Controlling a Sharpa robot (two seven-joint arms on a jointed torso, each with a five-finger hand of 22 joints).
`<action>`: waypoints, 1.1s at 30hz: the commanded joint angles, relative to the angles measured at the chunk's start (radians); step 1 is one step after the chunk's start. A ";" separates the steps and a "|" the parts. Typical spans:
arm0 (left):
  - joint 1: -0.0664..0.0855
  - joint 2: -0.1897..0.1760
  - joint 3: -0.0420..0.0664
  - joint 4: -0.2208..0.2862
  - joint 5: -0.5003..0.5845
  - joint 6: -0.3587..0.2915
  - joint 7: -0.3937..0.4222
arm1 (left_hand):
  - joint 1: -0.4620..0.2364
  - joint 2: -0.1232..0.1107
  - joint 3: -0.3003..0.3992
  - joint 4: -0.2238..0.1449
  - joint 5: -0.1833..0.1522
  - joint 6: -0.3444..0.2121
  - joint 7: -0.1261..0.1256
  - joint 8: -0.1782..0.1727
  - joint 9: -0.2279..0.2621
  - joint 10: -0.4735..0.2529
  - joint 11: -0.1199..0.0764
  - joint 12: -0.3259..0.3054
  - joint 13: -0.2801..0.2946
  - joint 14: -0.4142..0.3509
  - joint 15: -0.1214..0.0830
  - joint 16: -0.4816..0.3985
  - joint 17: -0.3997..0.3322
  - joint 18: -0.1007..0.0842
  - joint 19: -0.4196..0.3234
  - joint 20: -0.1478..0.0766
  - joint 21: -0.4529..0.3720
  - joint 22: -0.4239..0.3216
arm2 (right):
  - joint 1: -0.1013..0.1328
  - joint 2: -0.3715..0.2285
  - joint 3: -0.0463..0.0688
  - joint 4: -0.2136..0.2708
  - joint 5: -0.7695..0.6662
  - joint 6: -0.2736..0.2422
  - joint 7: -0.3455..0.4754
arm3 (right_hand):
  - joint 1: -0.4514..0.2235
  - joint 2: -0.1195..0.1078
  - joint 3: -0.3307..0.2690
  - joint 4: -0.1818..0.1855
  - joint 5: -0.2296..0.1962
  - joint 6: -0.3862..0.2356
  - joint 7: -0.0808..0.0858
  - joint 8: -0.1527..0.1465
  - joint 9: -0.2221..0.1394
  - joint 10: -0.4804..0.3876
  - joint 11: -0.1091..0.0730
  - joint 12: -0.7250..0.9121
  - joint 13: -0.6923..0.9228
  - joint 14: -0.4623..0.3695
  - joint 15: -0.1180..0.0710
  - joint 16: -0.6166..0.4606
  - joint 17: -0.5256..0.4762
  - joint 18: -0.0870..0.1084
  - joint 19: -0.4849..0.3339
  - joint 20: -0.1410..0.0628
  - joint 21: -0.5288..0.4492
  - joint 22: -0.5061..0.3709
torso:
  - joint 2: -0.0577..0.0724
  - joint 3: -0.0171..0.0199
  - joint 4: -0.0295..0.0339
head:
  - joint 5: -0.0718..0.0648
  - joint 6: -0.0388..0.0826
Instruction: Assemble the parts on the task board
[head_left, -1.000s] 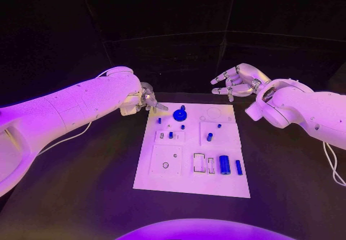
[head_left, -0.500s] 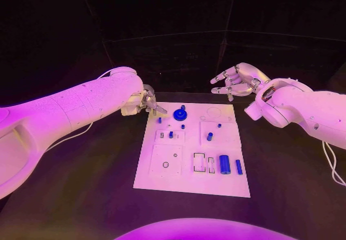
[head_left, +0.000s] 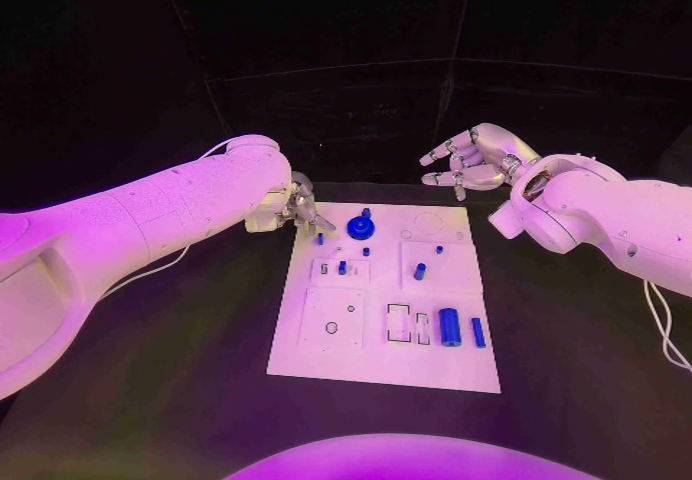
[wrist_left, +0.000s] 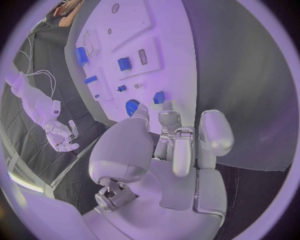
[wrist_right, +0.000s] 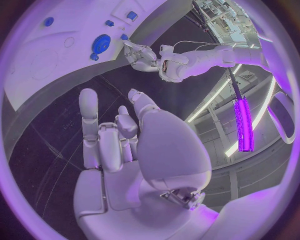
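Just beside left hand (head_left: 296, 208), blue gear (head_left: 361, 229), task board (head_left: 361, 370)

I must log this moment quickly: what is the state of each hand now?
Left hand: over the far left corner of the white task board; whether it holds anything cannot be told.
Right hand: open, holding nothing, beyond the board.

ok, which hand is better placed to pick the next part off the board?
Probably left. The left hand sits at the task board's far left corner, by the small blue parts. The right hand hovers open beyond the board.
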 joint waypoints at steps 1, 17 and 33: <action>0.001 0.002 -0.002 -0.004 -0.007 0.028 0.003 | 0.013 0.004 0.000 -0.007 -0.003 0.007 0.001 0.004 -0.002 0.005 0.002 0.004 0.000 0.108 -0.007 0.006 0.263 0.003 0.007 0.001 0.005 0.002 | 0.002 0.001 0.001 0.003 0.003 0.004 0.010 | -0.009 0.001 0.005 -0.002 0.006 -0.002 0.000 0.004 -0.002 -0.008 -0.001 -0.002 -0.001 0.040 -0.007 -0.004 0.001 0.019 0.001 -0.002 -0.003 0.001 | 0.000 0.0005 -0.0001 | 0.000 -0.001; -0.004 0.005 -0.009 0.000 -0.007 0.020 0.007 | 0.034 0.020 0.003 -0.014 -0.003 0.007 0.002 0.005 -0.005 0.004 0.002 0.004 -0.002 0.108 -0.007 0.006 0.263 0.003 0.006 0.001 0.005 0.002 | 0.002 0.004 0.001 0.000 0.003 0.005 0.013 | -0.008 0.002 0.008 -0.003 0.010 -0.003 0.000 0.003 -0.002 -0.009 -0.001 -0.003 -0.003 0.040 -0.007 -0.005 0.000 0.020 0.001 -0.002 -0.004 -0.001 | 0.000 -0.0005 0.0009 | -0.002 -0.005; -0.005 0.006 -0.009 0.001 -0.006 0.022 0.018 | 0.098 0.032 0.018 -0.059 -0.003 0.009 0.001 0.009 -0.010 0.003 0.001 0.004 -0.005 0.108 -0.008 0.006 0.263 0.002 0.007 0.000 0.006 0.007 | 0.002 0.005 0.001 -0.001 0.003 0.006 0.013 | -0.008 0.002 0.008 -0.003 0.010 -0.003 0.000 0.003 -0.002 -0.009 -0.001 -0.003 -0.003 0.040 -0.007 -0.005 0.001 0.020 0.001 -0.002 -0.003 -0.001 | 0.000 -0.0001 0.0002 | -0.002 -0.008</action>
